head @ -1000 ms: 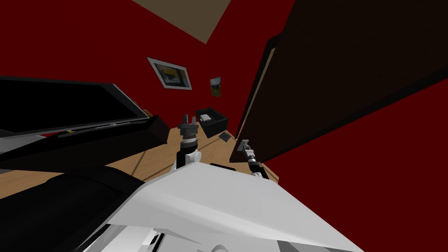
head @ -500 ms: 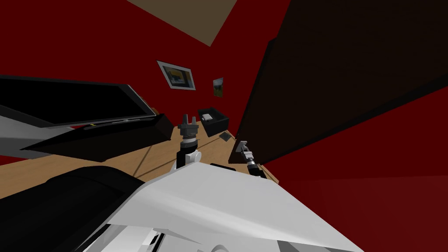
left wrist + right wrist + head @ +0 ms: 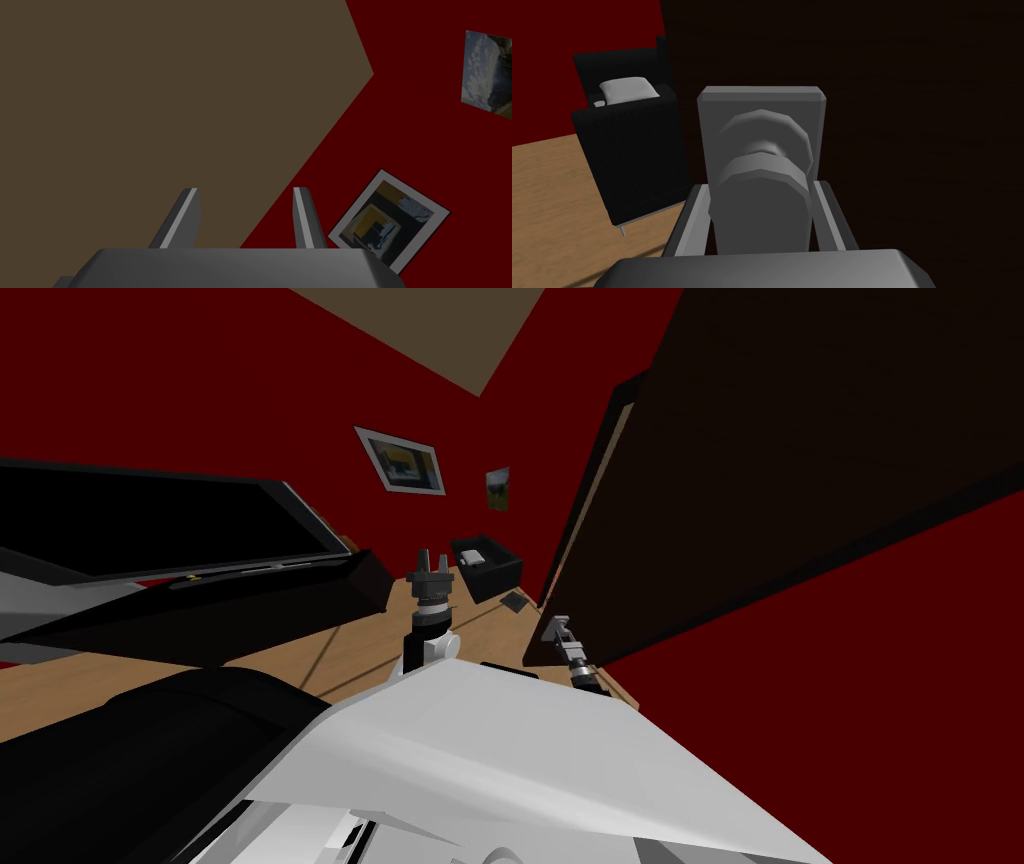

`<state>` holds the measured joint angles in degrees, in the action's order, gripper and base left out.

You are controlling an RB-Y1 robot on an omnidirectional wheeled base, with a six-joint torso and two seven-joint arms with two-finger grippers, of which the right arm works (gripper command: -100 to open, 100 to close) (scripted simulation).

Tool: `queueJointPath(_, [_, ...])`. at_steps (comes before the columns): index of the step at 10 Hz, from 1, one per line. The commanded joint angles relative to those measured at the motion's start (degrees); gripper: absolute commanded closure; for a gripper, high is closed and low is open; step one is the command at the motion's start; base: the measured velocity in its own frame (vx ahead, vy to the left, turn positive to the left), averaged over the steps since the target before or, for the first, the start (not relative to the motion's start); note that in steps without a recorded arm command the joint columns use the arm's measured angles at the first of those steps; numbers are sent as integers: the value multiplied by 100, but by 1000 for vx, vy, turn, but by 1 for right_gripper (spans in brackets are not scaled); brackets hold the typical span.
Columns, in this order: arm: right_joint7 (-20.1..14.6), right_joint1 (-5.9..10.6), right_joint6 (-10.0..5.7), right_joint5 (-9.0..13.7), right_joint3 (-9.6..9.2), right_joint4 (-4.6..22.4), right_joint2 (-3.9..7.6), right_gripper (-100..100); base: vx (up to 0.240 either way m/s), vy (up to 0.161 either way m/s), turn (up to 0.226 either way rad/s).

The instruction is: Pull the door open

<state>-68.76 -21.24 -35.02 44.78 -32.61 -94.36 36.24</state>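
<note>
Head view: a large dark brown door (image 3: 800, 458) fills the right side of the scene, set against deep red walls (image 3: 200, 368). At the door's near lower edge, the right end effector (image 3: 554, 626) sits against the door face at the tip of a dark forearm. To its left, well apart from the door, the left end effector (image 3: 432, 558) points up and away over a wooden floor (image 3: 340, 648). Farther off, a black armchair (image 3: 490, 573) with a pale cushion (image 3: 472, 556) stands near the door's far edge. A wide black screen (image 3: 150, 523) stretches along the left, and a framed picture (image 3: 400, 460) hangs on the far wall

Left wrist view: the left end effector (image 3: 245, 190) is released, with its two fingers (image 3: 182, 215) standing apart and nothing between them

Right wrist view: the right end effector (image 3: 758, 184) is clenched on a grey knob (image 3: 759, 200). Its two fingers (image 3: 687, 220) press the knob's opposite sides. The knob juts from a grey rectangular plate (image 3: 762, 102) fixed flat on the dark door (image 3: 912, 125). Past the door's edge, the armchair (image 3: 632, 150) stands on the wooden floor (image 3: 547, 200), with the cushion (image 3: 629, 90) on its seat and the red wall (image 3: 587, 25) behind it
</note>
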Motion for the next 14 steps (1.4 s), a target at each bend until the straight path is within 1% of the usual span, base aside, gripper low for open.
queueJointPath(1, [-175,-146,-286,-77,-140,85,231,100,56,30,1])
queueJointPath(2, [-270,-237,-490,-129,-217,127,371,100,46,28,-11])
queueJointPath(3, [-270,-237,-542,-129,-217,127,371,100,28,14,-12])
queueJointPath(4, [-370,-333,-767,-182,-297,171,519,100,24,13,7])
queueJointPath(5, [-475,-434,-909,-239,-381,218,675,100,34,10,-9])
queueJointPath(6, [-475,-434,-1007,-239,-381,218,675,100,19,10,-7])
queueJointPath(8, [-692,-641,-1443,-356,-555,314,996,100,13,6,-8])
queueJointPath(9, [-801,-746,-1630,-414,-642,362,1157,100,27,5,11])
queueJointPath(10, [-801,-746,-1744,-414,-642,362,1157,100,29,8,0])
queueJointPath(11, [-910,-850,-1982,-473,-729,410,1318,100,33,3,-16])
queueJointPath(12, [-1016,-951,-2128,-530,-814,457,1475,100,26,-7,-5])
queueJointPath(13, [-1181,-910,-2233,-479,-756,611,1530,-100,-7,40,-40])
queueJointPath(14, [-1285,-923,-2331,-470,-753,687,1595,-100,-32,92,-58])
